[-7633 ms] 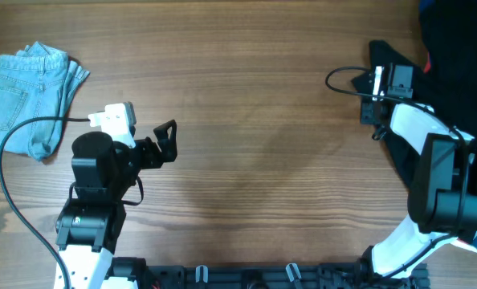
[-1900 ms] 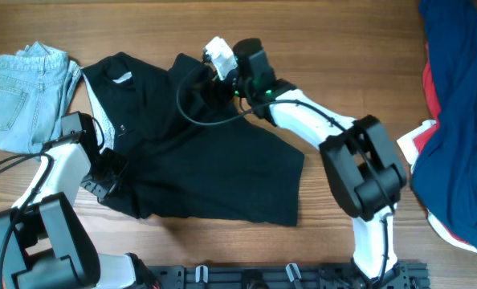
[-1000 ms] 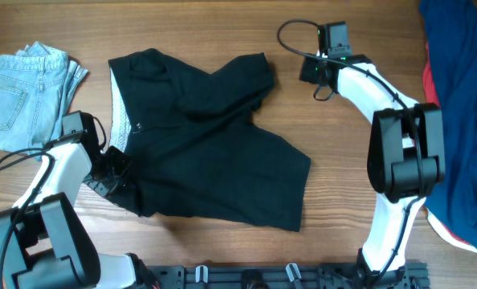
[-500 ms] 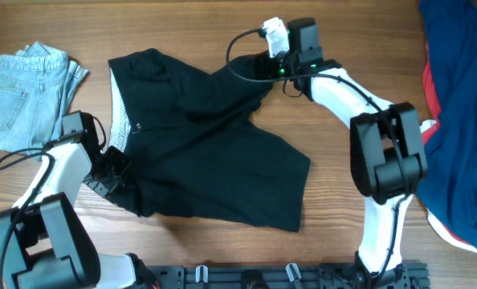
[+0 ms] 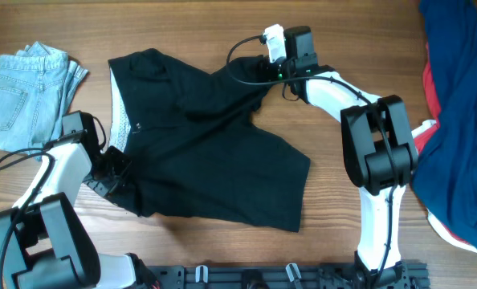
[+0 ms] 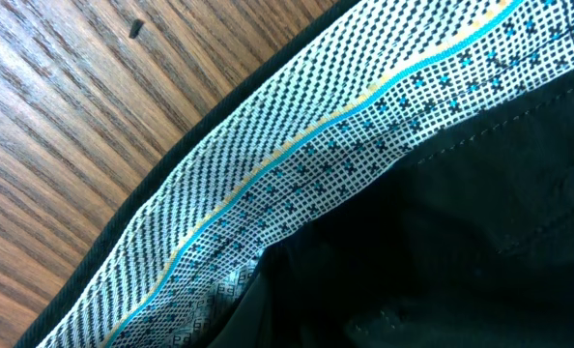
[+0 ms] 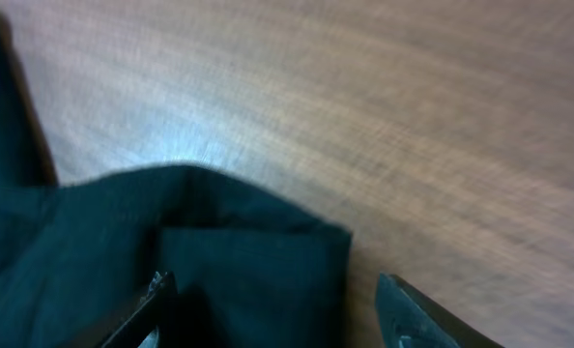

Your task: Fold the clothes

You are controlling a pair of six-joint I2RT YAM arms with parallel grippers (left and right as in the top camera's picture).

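Note:
The black shorts [image 5: 206, 144] of the clothes lie spread out in the middle of the table, waistband to the left. My left gripper [image 5: 114, 167] sits at the near waistband corner, shut on the fabric. Its wrist view is filled by the dotted white waistband lining [image 6: 316, 164] and black cloth [image 6: 461, 242], and the fingers are hidden there. My right gripper [image 5: 264, 74] hovers at the far leg corner. In the right wrist view it [image 7: 277, 311] is open, its fingertips [image 7: 157, 300] straddling the black leg corner [image 7: 239, 261] without closing on it.
Folded light-blue denim [image 5: 26, 96] lies at the far left. A navy garment with red trim [image 5: 455, 104] is heaped along the right edge. The black base rail [image 5: 262, 277] runs along the front edge. Bare wood [image 7: 413, 116] lies beyond the leg corner.
The right arm has swung left from the far right of the table to the far leg corner, with its jaws wider. The left arm has moved down and across, and the shorts have moved from the right side to the middle of the table.

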